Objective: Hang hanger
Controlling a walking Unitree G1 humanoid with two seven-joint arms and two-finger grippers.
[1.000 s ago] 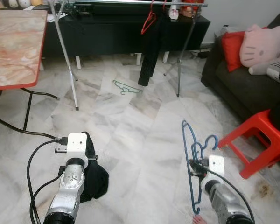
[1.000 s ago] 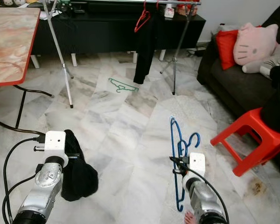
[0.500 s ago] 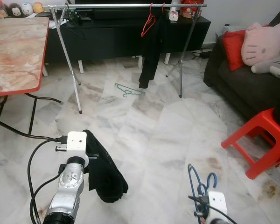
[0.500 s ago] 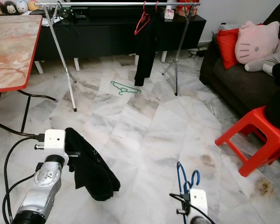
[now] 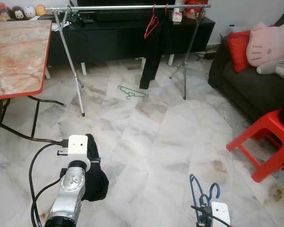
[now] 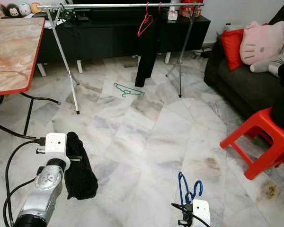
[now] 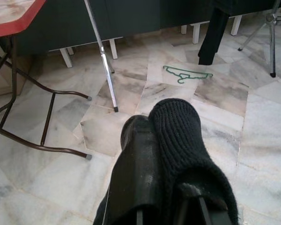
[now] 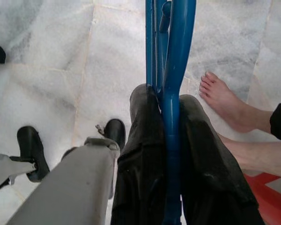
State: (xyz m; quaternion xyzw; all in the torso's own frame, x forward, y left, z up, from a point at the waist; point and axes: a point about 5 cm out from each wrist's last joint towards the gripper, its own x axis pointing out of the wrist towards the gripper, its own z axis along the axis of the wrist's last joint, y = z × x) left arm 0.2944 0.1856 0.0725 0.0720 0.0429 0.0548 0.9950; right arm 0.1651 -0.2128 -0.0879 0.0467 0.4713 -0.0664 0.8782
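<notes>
My right gripper is low at the right, shut on the lower bar of a blue hanger. The black fingers press on the bar from both sides, and the hook stands above the wrist. At the lower left, my left gripper is shut on a black knitted garment that drapes over its fingers and hangs toward the floor. Across the room runs the clothes rack's silver rail, with a red hanger and a hanging black garment on it. A green hanger lies on the floor under the rack.
A marble-topped table with a red edge stands at the left. A red plastic stool and a dark sofa with cushions are at the right, and a black cabinet stands behind the rack. A person's bare foot is close behind my right arm.
My right arm has dropped, so the blue hanger sits much lower in view. The black garment swung out from my left gripper and has settled back. The camera shifted slightly.
</notes>
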